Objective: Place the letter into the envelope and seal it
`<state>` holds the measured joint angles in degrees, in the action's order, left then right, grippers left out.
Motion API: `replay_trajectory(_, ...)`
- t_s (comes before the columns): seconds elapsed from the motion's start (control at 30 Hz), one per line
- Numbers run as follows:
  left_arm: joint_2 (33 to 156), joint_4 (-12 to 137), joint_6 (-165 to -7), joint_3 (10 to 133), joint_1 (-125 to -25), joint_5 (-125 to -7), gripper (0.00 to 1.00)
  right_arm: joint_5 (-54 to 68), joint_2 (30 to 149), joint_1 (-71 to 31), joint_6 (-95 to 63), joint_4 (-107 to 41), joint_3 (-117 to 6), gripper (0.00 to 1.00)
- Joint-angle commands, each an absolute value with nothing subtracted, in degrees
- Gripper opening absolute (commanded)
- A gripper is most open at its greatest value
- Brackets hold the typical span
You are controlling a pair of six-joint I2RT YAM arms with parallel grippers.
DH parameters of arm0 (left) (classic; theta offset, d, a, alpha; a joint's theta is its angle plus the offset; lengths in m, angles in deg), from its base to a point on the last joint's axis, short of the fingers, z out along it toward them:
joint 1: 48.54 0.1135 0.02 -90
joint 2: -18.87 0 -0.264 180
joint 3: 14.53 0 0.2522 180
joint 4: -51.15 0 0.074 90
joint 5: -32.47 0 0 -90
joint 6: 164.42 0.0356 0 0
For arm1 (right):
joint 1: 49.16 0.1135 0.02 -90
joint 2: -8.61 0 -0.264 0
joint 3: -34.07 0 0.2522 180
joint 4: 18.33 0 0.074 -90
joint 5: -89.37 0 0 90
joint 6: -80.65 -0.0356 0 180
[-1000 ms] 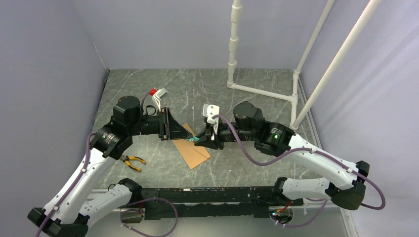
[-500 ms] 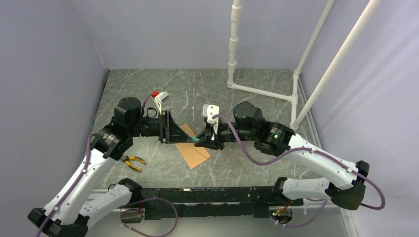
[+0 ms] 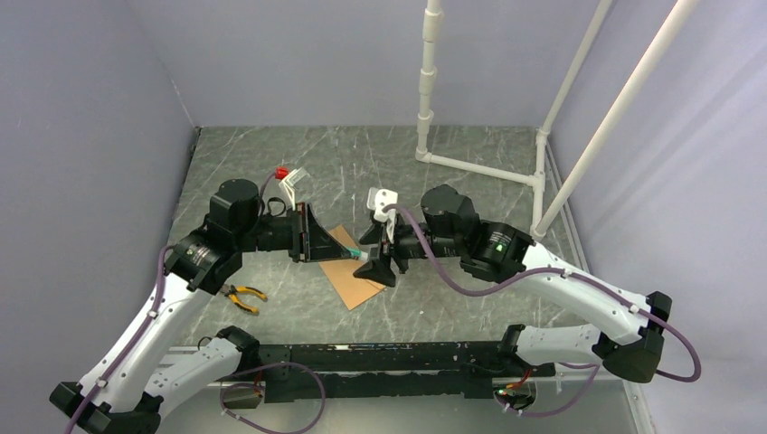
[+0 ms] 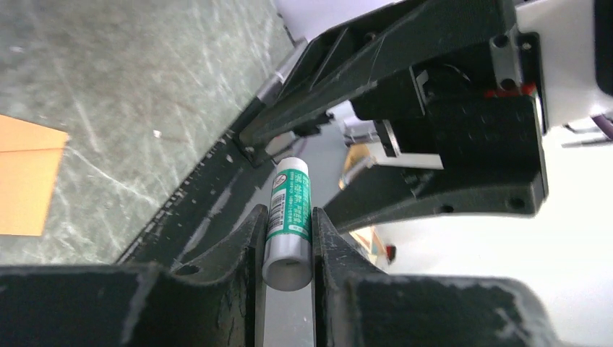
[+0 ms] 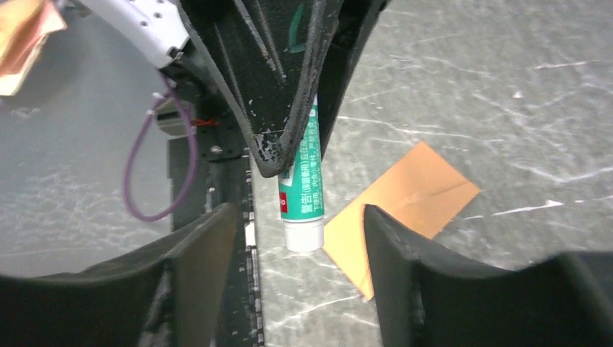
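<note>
Left gripper (image 4: 288,238): you have its jaws clamped on a glue stick (image 5: 301,195), one finger pressed against each side of the tube, so the stick is held off the surface.
Glue stick: green and white tube with printed lettering. Its grey base faces your left wrist camera and its white cap end points away, towards the other arm. It sticks out well past the left fingertips.
Right gripper (image 5: 296,224): your jaws here stand apart, one finger on each side of the white cap end. There is a clear gap on both sides, so neither finger touches the stick.
How the arms meet: from above, both grippers come tip to tip over the middle of the surface (image 3: 470,172), left arm reaching in from the left and right arm from the right.
Envelope (image 5: 412,188): the brown kraft envelope lies flat on the surface directly below the meeting grippers, turned at an angle to the table edges. Your right wrist view shows seam lines across it. No jaw touches it. You cannot tell from these views whether the flap is stuck down.
Letter: you cannot tell it apart from the envelope in any view, so its place is unclear.
Pliers (image 3: 242,295): yellow-handled, lying on the surface beside your left arm, well apart from the envelope.
Pipe frame (image 3: 425,81): white tubing standing at the far right of the surface.
</note>
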<state>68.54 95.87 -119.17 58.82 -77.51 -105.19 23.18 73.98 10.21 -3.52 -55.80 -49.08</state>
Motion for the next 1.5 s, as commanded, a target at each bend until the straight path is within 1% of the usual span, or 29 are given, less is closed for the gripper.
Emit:
replay_trajectory(0.0,66.94,100.44,-115.96,61.14,-77.59,-90.87,0.03,15.50,73.93,8.54,-8.46,-54.68,-48.64,0.78)
replay_trajectory(0.07,66.26,105.19,-114.99,61.17,-77.61,-80.36,0.02,11.60,73.34,6.84,-12.00,-53.61,-46.30,0.83)
replay_trajectory(0.1,65.92,107.33,-115.28,60.81,-77.62,-72.97,0.02,9.50,72.93,5.33,-13.85,-52.89,-44.40,0.84)
replay_trajectory(0.17,65.28,111.18,-116.51,59.77,-77.63,-62.76,0.02,5.48,72.04,2.88,-17.85,-51.82,-41.56,0.85)
replay_trajectory(0.23,64.95,113.91,-118.10,58.24,-77.63,-55.52,0.02,1.29,71.63,0.21,-21.85,-51.72,-39.11,0.85)
replay_trajectory(0.3,64.97,114.64,-118.63,56.71,-77.59,-52.24,0.03,-4.85,72.55,-2.32,-25.90,-53.38,-37.74,0.84)
replay_trajectory(0.43,65.71,113.51,-118.72,54.94,-77.60,-52.70,0.03,-18.70,78.86,-7.65,-34.30,-62.70,-38.58,0.80)
replay_trajectory(0.53,66.12,112.68,-118.21,54.52,-77.62,-52.97,0.02,-25.75,84.43,-11.15,-38.14,-68.25,-39.13,0.76)
replay_trajectory(0.67,66.95,111.76,-117.70,54.36,-77.56,-53.78,0.02,-25.20,89.42,-15.42,-38.05,-65.88,-37.89,0.74)
replay_trajectory(0.77,67.77,110.69,-116.84,54.16,-77.63,-56.52,0.02,-26.64,94.30,-18.01,-37.17,-64.60,-38.16,0.72)
replay_trajectory(0.87,68.99,110.51,-116.40,54.32,-77.62,-57.80,0.02,-22.52,97.77,-20.44,-34.69,-60.13,-37.40,0.64)
replay_trajectory(0.97,69.55,110.53,-116.14,54.34,-77.62,-58.60,0.03,-16.36,100.75,-21.52,-31.90,-56.57,-37.52,0.60)
replay_trajectory(1.13,70.12,109.57,-114.97,54.48,-77.63,-61.32,0.02,-14.89,104.76,-22.77,-31.89,-55.99,-39.52,0.61)
replay_trajectory(1.2,70.71,109.66,-114.70,54.67,-77.62,-62.72,0.03,-14.75,106.20,-23.59,-32.21,-56.41,-40.20,0.59)
replay_trajectory(1.37,71.40,109.56,-114.25,54.60,-77.55,-63.92,0.02,-12.93,109.14,-24.71,-31.73,-57.08,-40.76,0.44)
replay_trajectory(1.47,71.64,109.31,-113.87,54.68,-77.57,-64.66,0.02,-11.33,109.43,-24.78,-31.58,-56.95,-40.35,0.29)
